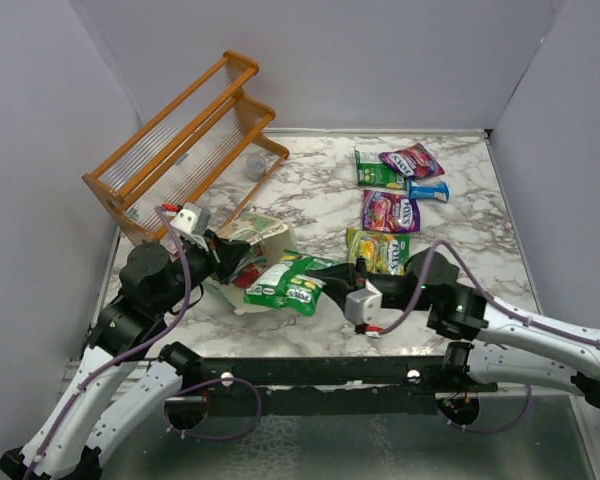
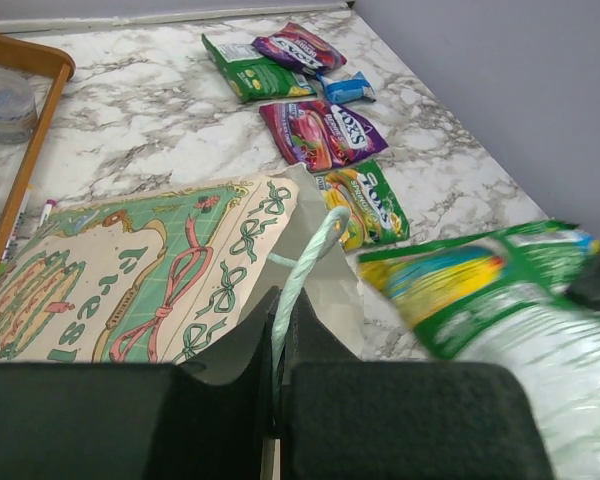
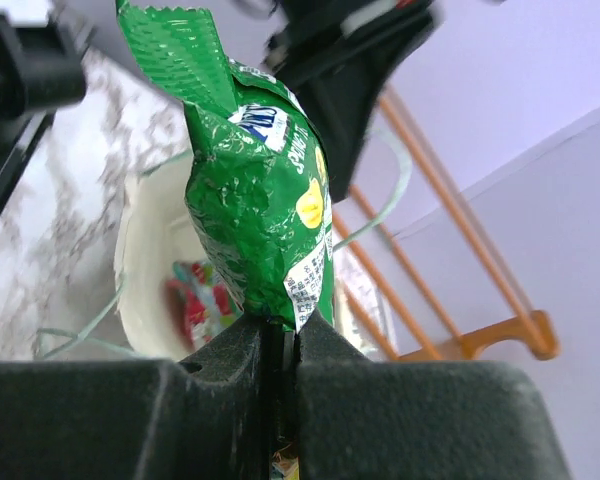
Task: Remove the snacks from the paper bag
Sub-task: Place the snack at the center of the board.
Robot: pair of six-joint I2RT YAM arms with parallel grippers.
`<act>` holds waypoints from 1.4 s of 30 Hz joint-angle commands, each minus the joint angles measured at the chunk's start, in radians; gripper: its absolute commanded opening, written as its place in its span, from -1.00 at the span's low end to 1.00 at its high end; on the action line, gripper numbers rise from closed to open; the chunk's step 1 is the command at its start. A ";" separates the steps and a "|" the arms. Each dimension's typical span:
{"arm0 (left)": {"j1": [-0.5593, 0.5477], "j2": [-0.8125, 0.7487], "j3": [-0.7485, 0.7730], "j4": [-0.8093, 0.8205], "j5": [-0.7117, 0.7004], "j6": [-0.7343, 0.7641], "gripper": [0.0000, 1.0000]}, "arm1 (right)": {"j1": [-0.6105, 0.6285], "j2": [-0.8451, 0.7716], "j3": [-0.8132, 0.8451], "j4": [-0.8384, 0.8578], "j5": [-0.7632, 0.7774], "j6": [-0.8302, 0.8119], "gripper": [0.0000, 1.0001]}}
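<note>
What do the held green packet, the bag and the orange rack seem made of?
The green packet: probably glossy plastic film; it crinkles and shines. The paper bag: matte printed paper, sharply folded. The rack: orange wood frame, it seems, with clear ribbed panels, perhaps plastic.

The boxy pale-green paper bag (image 1: 252, 238) is held by its string handle near the counter's (image 1: 320, 190) left edge, before the orange wooden rack (image 1: 180, 150); glossy candy packets (image 1: 390, 212) are lying toward its far right corner.

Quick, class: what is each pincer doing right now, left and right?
Left pincer: closed on the paper bag, at its string handle.
Right pincer: closed, holding a green snack packet.
</note>
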 commanded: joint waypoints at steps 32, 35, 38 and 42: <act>-0.001 -0.001 0.015 0.010 -0.028 -0.009 -1.00 | -0.955 0.106 -0.264 0.280 0.339 1.450 -0.97; -0.001 0.001 0.013 0.014 -0.027 -0.009 -1.00 | -1.135 0.090 -0.324 0.337 0.198 1.652 -0.97; 0.000 0.002 0.008 0.022 -0.021 -0.011 -1.00 | -1.257 0.105 -0.392 0.436 0.154 1.827 -0.97; -0.001 0.001 0.012 0.021 -0.016 -0.014 -1.00 | -1.324 0.130 -0.478 0.580 0.244 2.006 -0.97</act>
